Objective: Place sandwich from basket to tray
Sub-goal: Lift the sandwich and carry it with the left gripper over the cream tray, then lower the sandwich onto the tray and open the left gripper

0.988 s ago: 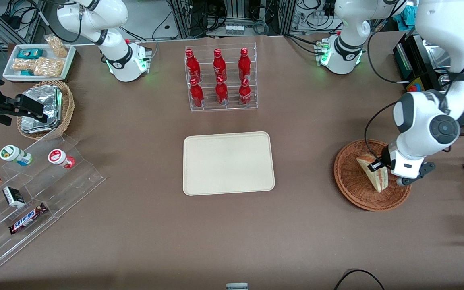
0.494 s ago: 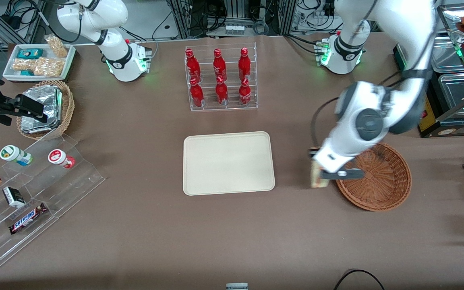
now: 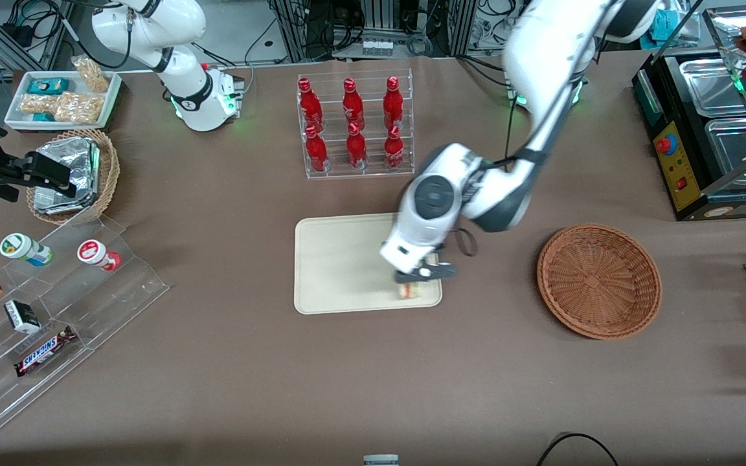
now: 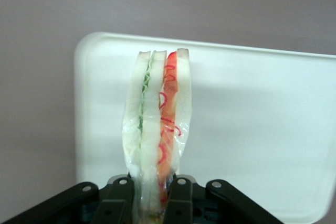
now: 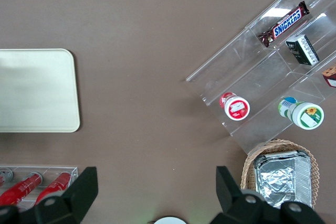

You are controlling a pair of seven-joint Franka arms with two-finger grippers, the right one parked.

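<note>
Over the tray (image 3: 340, 259), the tool (image 3: 417, 279) pinches the soft, film-wrapped sandwich (image 4: 157, 129), probably light, across its bread faces.

A chocolate bar (image 5: 280, 24) on the clear acrylic shelf (image 5: 262, 72) reads "SNICKERS", the only legible wording in the scene.

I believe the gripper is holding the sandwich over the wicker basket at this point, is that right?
Not quite: the gripper is holding the sandwich, but over the cream tray, near its corner. The front view shows the basket empty.
</note>
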